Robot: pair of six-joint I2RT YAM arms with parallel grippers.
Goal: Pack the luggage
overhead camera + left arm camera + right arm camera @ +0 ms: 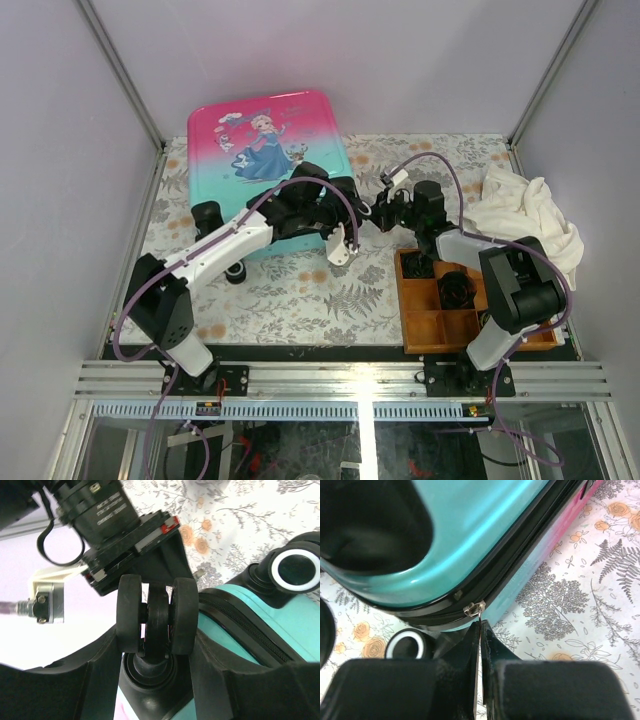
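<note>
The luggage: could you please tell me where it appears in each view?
Top external: the luggage lies upper left of centre.
Left wrist: its teal shell at lower right, a twin wheel at centre.
Right wrist: its teal shell across the top, zipper pull at centre.
Shared landmark: the floral tablecloth.

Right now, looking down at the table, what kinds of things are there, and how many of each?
luggage: 1
wooden tray: 1
white cloth: 1
small black items in the tray: at least 2
robot arms, left and right: 2
Total: at least 7
</note>
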